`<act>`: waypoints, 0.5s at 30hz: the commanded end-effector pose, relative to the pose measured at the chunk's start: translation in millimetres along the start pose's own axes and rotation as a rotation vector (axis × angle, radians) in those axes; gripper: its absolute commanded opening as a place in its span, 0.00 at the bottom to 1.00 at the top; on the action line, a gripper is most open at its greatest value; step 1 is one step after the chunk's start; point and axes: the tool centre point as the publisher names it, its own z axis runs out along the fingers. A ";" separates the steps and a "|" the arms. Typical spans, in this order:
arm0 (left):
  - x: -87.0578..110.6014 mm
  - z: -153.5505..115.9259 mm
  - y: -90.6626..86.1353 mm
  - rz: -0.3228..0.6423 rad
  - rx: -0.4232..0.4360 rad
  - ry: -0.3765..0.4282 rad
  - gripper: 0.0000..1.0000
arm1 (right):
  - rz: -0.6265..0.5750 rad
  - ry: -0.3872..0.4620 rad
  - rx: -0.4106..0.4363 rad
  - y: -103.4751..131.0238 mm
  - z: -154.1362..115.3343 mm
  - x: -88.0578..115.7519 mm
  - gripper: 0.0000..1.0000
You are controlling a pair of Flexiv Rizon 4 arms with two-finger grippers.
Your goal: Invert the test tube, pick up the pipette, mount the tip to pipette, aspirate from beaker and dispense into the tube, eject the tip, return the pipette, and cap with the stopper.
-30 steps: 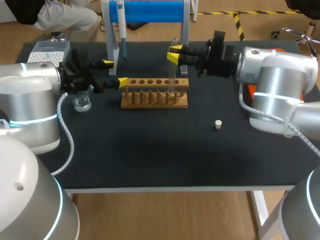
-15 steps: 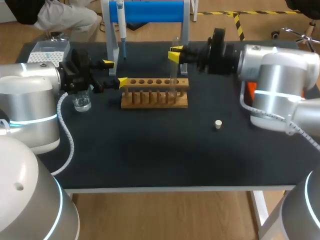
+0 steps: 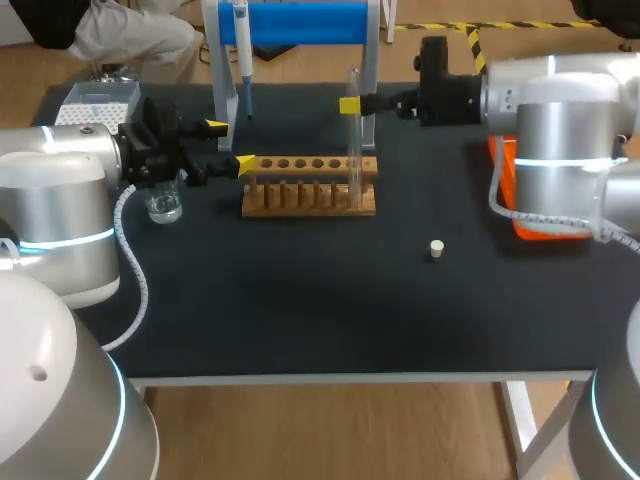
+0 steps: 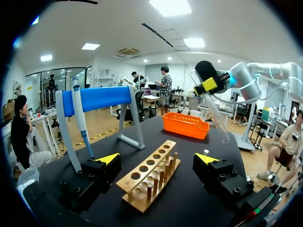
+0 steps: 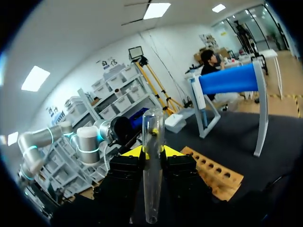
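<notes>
Two arms come in over the dark surface [image 3: 300, 310] in the view from above. The right hand [image 3: 350, 105] pinches the test tube [image 3: 353, 140], held upright at the right end of the wooden rack [image 3: 310, 190]; I cannot tell whether its lower end sits in a hole. The left hand [image 3: 230, 145] is spread wide just beside the rack's left end, with the beaker [image 3: 163, 206] near it. The pipette [image 3: 242, 55] hangs on the blue stand [image 3: 300, 20], and the stopper [image 3: 436, 249] lies alone, well apart from the rack. From the left wrist, the rack [image 4: 147, 177] lies between that hand's [image 4: 157, 161] parted fingers. From the right wrist, the tube [image 5: 152, 165] stands clamped between its own fingers [image 5: 152, 152].
</notes>
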 end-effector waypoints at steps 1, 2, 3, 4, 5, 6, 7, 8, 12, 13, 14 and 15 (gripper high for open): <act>0.8 0.8 0.7 0.001 0.003 -0.004 1.00 | 0.313 -0.011 0.286 1.5 -3.0 1.4 0.00; 0.8 0.8 0.7 0.001 0.003 -0.004 1.00 | 0.354 0.006 0.285 0.9 -3.5 1.6 0.00; 0.8 0.8 0.7 0.001 0.003 -0.004 1.00 | 0.366 0.015 0.275 1.1 -3.9 1.7 0.00; 0.8 0.8 0.7 0.001 0.003 -0.004 1.00 | 0.369 0.016 0.267 1.0 -4.1 1.6 0.00; 0.8 0.8 0.7 0.001 0.003 -0.004 1.00 | 0.382 0.026 0.261 0.5 -4.0 1.3 0.00; 0.8 0.8 0.7 0.001 0.003 -0.004 1.00 | 0.423 0.052 0.260 0.0 -4.4 1.0 0.00; 0.8 0.8 0.7 0.001 0.003 -0.004 1.00 | 0.433 0.064 0.253 0.0 -4.6 0.9 0.00; 0.8 0.8 0.7 0.001 0.003 -0.004 1.00 | 0.434 0.072 0.249 -0.2 -4.8 0.5 0.00; 0.8 0.8 0.7 0.001 0.003 -0.004 1.00 | 0.473 0.128 0.229 -2.2 -5.1 -1.6 0.00; 0.8 0.8 0.7 0.001 0.003 -0.004 1.00 | 0.488 0.147 0.228 -3.0 -5.1 -2.2 0.00; 0.8 0.8 0.7 0.001 0.003 -0.004 1.00 | 0.488 0.154 0.223 -3.7 -5.2 -2.7 0.00; 0.8 0.8 0.7 0.001 0.003 -0.004 1.00 | 0.489 0.169 0.218 -4.8 -5.1 -3.3 0.00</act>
